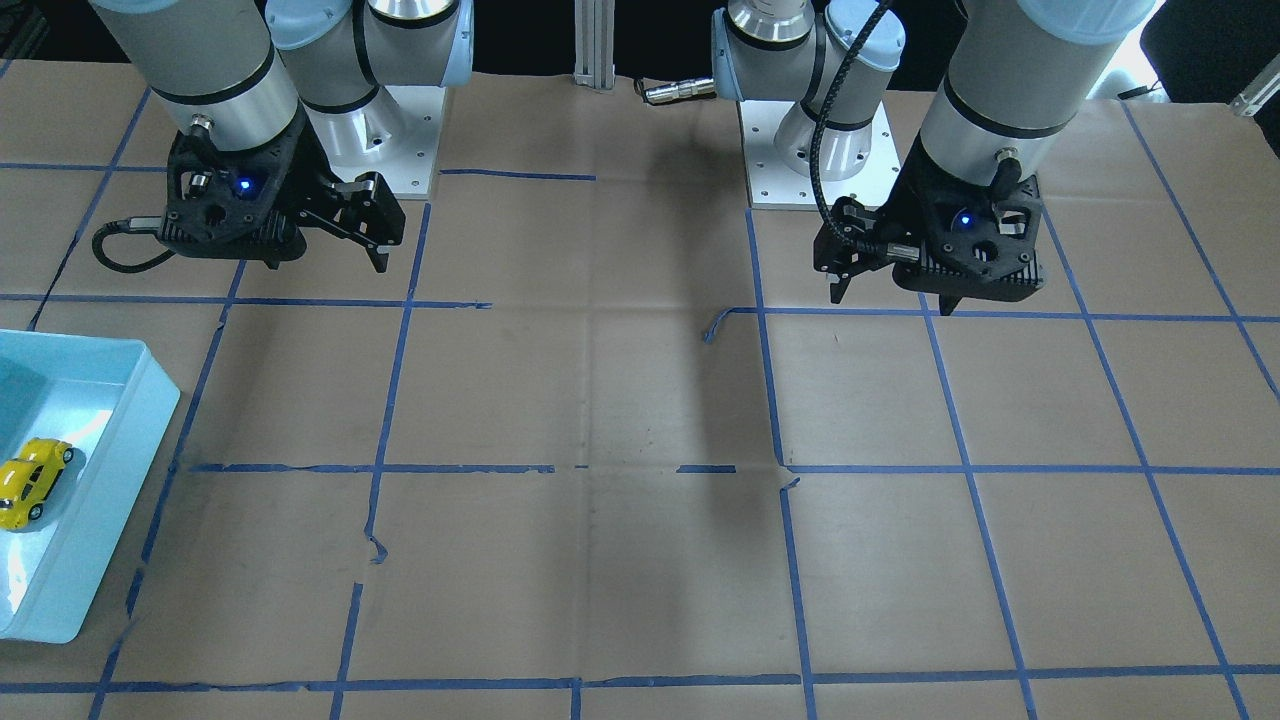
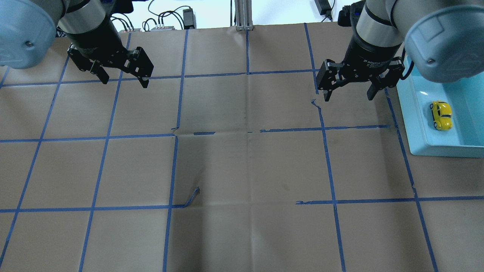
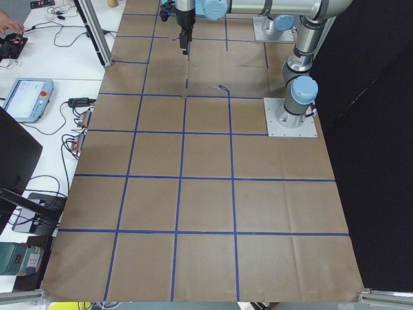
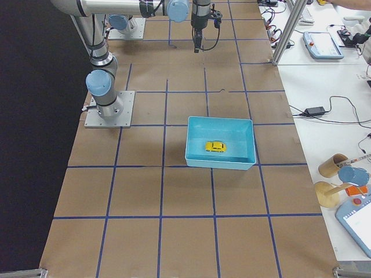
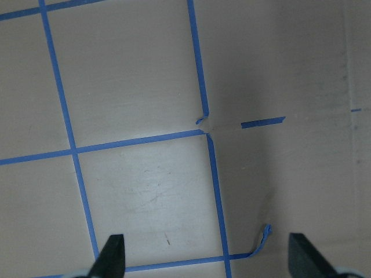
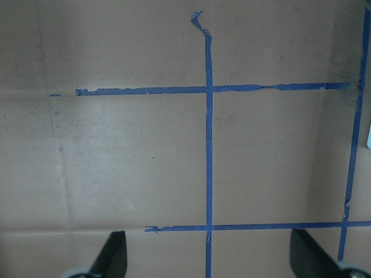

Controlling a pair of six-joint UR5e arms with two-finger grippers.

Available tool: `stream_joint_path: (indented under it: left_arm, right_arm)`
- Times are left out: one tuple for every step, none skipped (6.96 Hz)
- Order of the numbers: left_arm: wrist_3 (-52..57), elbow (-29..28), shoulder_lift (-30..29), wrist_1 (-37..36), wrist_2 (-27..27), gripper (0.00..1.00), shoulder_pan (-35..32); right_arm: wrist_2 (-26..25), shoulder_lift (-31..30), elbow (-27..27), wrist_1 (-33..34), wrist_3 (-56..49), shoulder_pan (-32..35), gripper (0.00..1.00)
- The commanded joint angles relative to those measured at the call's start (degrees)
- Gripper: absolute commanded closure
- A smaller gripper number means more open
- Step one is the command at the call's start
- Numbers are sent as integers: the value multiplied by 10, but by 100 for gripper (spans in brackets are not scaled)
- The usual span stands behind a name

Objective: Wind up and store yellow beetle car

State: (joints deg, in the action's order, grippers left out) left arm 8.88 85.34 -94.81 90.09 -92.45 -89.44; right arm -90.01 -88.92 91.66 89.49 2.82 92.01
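Observation:
The yellow beetle car [image 2: 441, 115] lies inside a light-blue bin [image 2: 410, 113] at the table's right edge. It also shows in the front view [image 1: 30, 480] and in the right side view [image 4: 216, 147]. My right gripper [image 2: 348, 96] is open and empty, and hangs above the paper just left of the bin. My left gripper [image 2: 124, 81] is open and empty at the far left. In the front view the left gripper [image 1: 892, 300] is on the right and the right gripper [image 1: 325, 262] on the left. Both wrist views show only spread fingertips [image 5: 113, 255] [image 6: 113, 255] over the paper.
Brown paper with a blue tape grid [image 2: 247, 132] covers the table. Loose tape ends curl up [image 2: 193, 196]. The arm bases [image 1: 820, 150] stand at the robot's edge. Cables, a pendant and cups [image 4: 333, 168] lie beside the table.

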Motion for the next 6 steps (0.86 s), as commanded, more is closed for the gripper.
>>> stream_joint_path:
  left_arm:
    - [0, 0, 1, 0, 0, 0, 1]
    - [0, 0, 1, 0, -1, 0, 0]
    - [1, 0, 1, 0, -1, 0, 1]
    - [1, 1, 1, 0, -1, 0, 0]
    - [0, 1, 1, 0, -1, 0, 0]
    - [0, 1, 1, 0, -1, 0, 0]
  right_arm:
    - [-14, 2, -2, -3, -3, 0, 0]
    - [-17, 2, -1, -2, -3, -1, 0]
    - [-17, 2, -2, 2, -3, 0, 0]
    - [-16, 2, -2, 7, -2, 1, 0]
    - [-15, 9, -3, 15, -2, 1, 0]
    - [-15, 12, -3, 19, 3, 1, 0]
